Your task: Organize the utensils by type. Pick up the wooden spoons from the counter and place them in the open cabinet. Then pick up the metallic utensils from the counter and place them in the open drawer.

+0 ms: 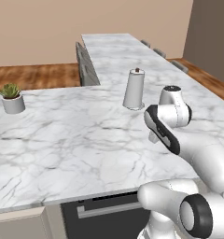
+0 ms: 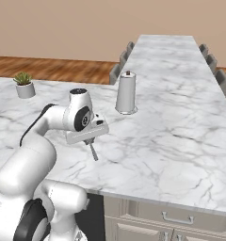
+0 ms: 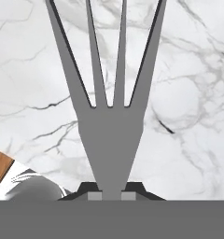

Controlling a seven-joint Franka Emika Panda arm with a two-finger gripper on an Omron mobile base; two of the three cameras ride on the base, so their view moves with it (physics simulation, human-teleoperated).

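Note:
My gripper [image 2: 90, 140] hangs well above the white marble counter [image 2: 171, 141], shut on a dull grey steel fork [image 2: 93, 151], one of the metallic utensils. The fork sticks down out of the fingers towards the slab, its lower end well clear of the marble. In the hand view the fork [image 3: 109, 130] rises straight up from between the dark fingertips [image 3: 92, 188], its prongs spreading towards the top, and my gripper [image 3: 112, 193] clamps its neck. Marble counter [image 3: 188, 93] lies behind it. In the left base view my own arm covers the hand over the counter [image 1: 62, 140].
An upright paper towel roll [image 2: 126, 92] [image 1: 134, 88] stands just beyond the hand. A small potted plant [image 1: 11, 98] [image 2: 24, 84] sits at the far left. Grey chairs [image 2: 119, 70] line the island. Below the front edge are a dark appliance front [image 1: 104, 210] and base-unit fronts with handles [image 2: 176, 219].

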